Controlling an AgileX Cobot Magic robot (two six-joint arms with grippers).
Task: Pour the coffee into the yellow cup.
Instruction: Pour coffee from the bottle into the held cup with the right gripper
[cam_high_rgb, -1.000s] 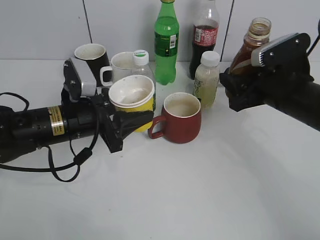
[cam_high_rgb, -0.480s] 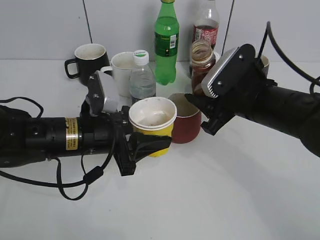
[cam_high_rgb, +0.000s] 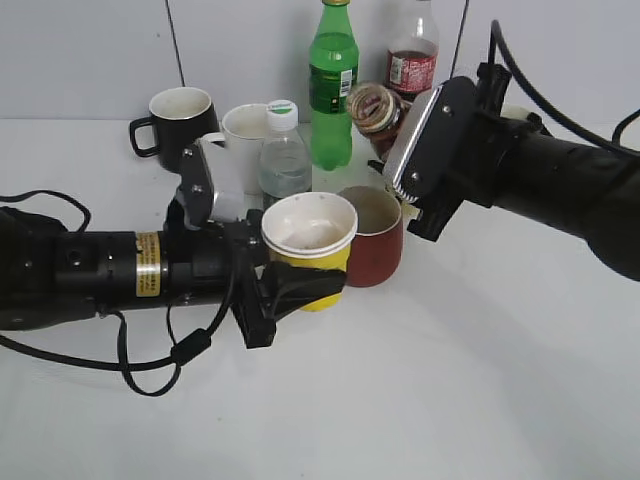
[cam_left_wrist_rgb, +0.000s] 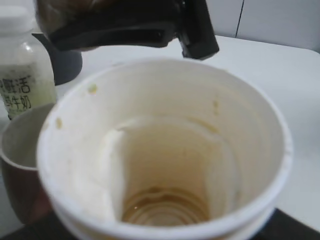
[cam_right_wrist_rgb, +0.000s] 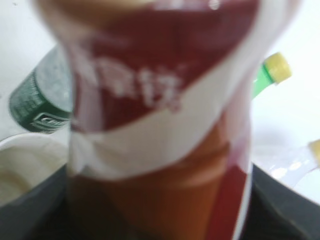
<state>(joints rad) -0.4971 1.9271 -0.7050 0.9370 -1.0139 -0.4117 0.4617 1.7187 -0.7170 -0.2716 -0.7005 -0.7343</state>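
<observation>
- Bare white table (cam_high_rgb: 450, 400) in the foreground; a black cable (cam_high_rgb: 150, 365) loops on it under the left arm.
- Left gripper (cam_high_rgb: 300, 290) reaches in from the left, jaws closed around the lower body of the yellow cup (cam_high_rgb: 308, 245), holding it upright well above the table.
- Left wrist view: the cup's white inside (cam_left_wrist_rgb: 165, 165) is stained, with only a thin brownish ring at the bottom.
- Dark red mug (cam_high_rgb: 375, 235) stands just behind and right of the cup, touching or nearly so; cannot tell which. It sits under the gap between the cup and the bottle.
- Right gripper (cam_high_rgb: 410, 165) comes in from the right, jaws clamped on the coffee bottle (cam_high_rgb: 378, 112). The bottle is tipped toward the left, open mouth facing the camera, above the mug and up and right of the cup rim.
- Right wrist view: bottle (cam_right_wrist_rgb: 160, 125) fills the frame, blurred, brown liquid in the lower part; its label text is unreadable.
- Small clear water bottle (cam_high_rgb: 284, 160) with a white cap stands right behind the cup, close to the left arm's wrist camera block.
- White mug (cam_high_rgb: 243, 140) and black mug (cam_high_rgb: 178, 118) behind on the left.
- Green soda bottle (cam_high_rgb: 332, 85) and dark cola bottle (cam_high_rgb: 412, 60) at the back by the wall, cola partly hidden by the coffee bottle and right gripper.
- White-capped bottle with pale liquid (cam_left_wrist_rgb: 22, 75) shows only in the left wrist view.
</observation>
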